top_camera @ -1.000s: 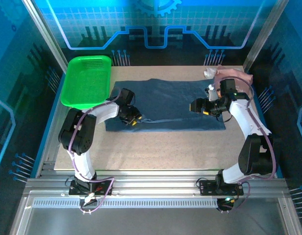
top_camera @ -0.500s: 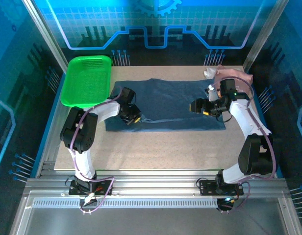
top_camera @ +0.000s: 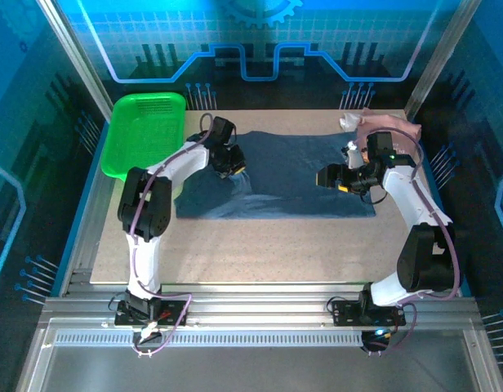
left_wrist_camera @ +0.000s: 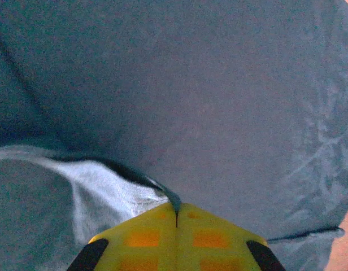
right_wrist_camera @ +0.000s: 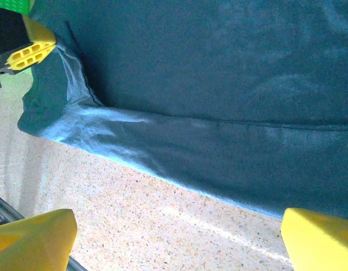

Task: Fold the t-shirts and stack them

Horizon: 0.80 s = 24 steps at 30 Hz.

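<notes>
The slate-blue t-shirt (top_camera: 292, 175) lay spread across the middle of the table (top_camera: 260, 245), with the left gripper (top_camera: 233, 167) clamped shut on a fold near its left edge. The right gripper (top_camera: 323, 175) hovered wide open over its right half. The pink t-shirt (top_camera: 390, 124) sat bunched at the far right corner.

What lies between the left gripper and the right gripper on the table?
The slate-blue t-shirt, spread flat; the top view shows it.
</notes>
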{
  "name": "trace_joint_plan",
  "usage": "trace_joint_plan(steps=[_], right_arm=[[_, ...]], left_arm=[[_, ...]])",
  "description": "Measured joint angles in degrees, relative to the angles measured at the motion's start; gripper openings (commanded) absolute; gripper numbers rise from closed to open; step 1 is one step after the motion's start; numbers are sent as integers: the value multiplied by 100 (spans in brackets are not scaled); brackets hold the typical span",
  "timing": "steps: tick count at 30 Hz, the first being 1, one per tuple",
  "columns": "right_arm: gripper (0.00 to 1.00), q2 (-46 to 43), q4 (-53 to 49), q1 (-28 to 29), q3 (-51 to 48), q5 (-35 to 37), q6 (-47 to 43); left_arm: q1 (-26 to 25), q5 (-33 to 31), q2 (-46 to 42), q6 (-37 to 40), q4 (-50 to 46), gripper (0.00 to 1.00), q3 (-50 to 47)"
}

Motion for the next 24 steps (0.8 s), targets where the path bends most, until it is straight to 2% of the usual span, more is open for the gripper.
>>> trace_joint_plan(steps=[5,11,12,14,15,18,19,20,22,24], right_arm=[[94,2,50,0,-170,0,2],[94,114,59,0,-267,0,52],[94,144,72,0,-267,0,68],[94,192,92,0,-267,0,96],[94,208,94,0,-267,0,107],[94,232,94,0,-267,-2,116],[94,240,92,0,-267,-2,131],[94,243,92,0,-267,0,131],[94,271,90,2,-264,7,131],[94,319,68,7,-258,52,131]], left_arm=[[109,92,468,203,-166,1,457],[114,573,1110,625,-188,13,1222],[92,638,1141,704,-208,20,1261],[50,717,1154,857,-260,45,1327],[28,737,1154,964,-310,54,1381],[-4,693,1128,1189,-415,67,1462],[-4,640,1084,1224,-426,81,1425],[-2,573,990,1261,-385,88,1309],[31,422,577,1217,-339,95,855],[72,262,-17,1145,-264,97,321]])
